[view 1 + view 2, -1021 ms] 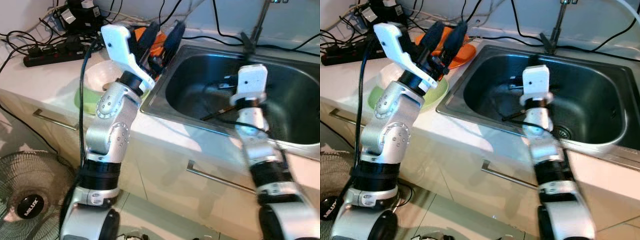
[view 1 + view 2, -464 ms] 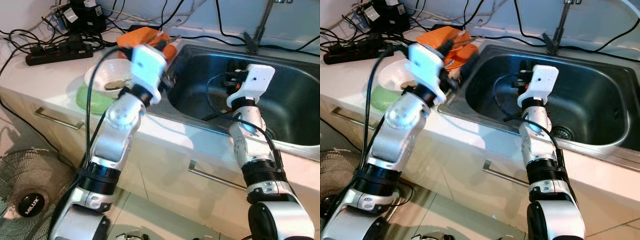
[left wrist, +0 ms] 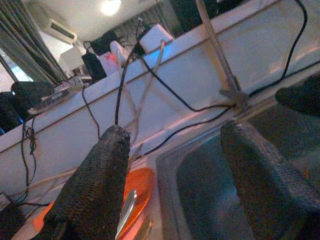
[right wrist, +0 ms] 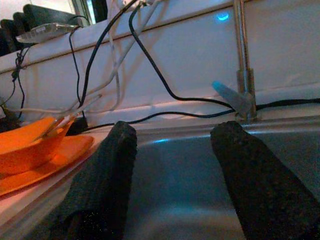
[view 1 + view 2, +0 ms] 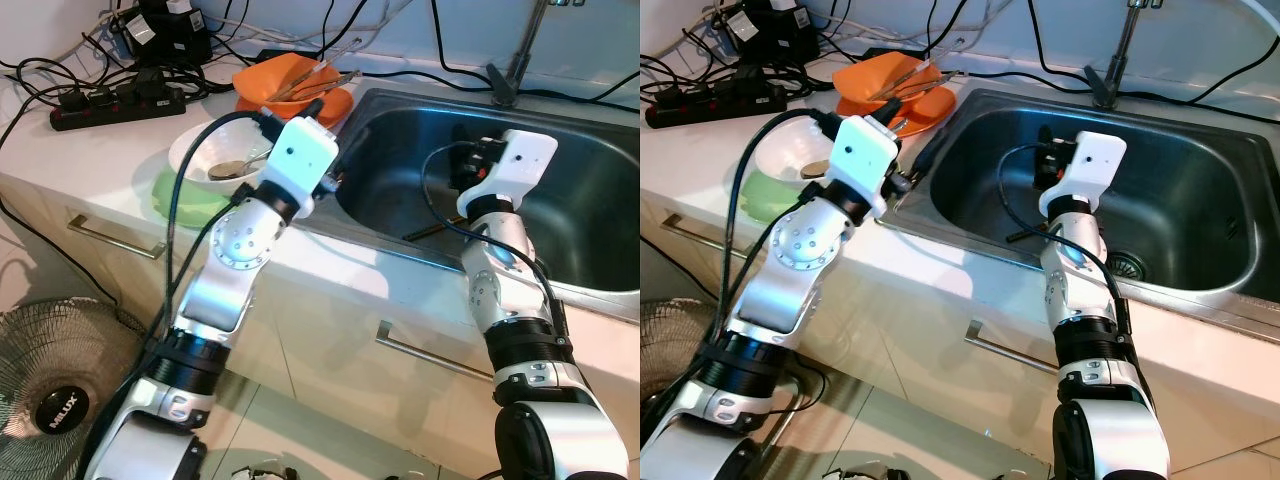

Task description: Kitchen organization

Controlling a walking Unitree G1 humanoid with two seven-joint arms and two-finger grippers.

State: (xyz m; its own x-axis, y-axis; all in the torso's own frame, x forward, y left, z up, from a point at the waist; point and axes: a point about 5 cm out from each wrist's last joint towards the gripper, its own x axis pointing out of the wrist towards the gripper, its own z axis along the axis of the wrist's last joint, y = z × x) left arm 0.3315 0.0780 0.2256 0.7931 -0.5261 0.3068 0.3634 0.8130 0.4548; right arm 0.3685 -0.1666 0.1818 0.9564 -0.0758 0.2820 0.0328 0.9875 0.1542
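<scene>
Both arms reach forward over the edge of the table (image 5: 90, 160) toward the steel sink (image 5: 590, 210). The left claw (image 3: 172, 165) hangs at the sink's 9 o'clock rim, its fingers (image 3: 95, 190) spread wide with nothing between them; past them lie the orange dish and the basin. The right claw (image 4: 175, 185) is above the sink, near its middle, also wide and empty, pointing toward the faucet (image 4: 242, 75) at 12 o'clock.

On the table at the sink's 10 o'clock sits an orange bowl (image 5: 290, 78) on an orange plate (image 5: 925, 108), with utensils (image 5: 320, 78) resting in the bowl. Just nearer stands a white bowl (image 5: 195, 150) holding a spoon (image 5: 228, 170), on top of a green plate (image 5: 175, 195). A thin dark stick (image 5: 425, 232) lies on the sink floor. A black power strip (image 5: 110, 105) and tangled cables run along the back of the table. A fan (image 5: 60, 390) stands on the floor at 7 o'clock.
</scene>
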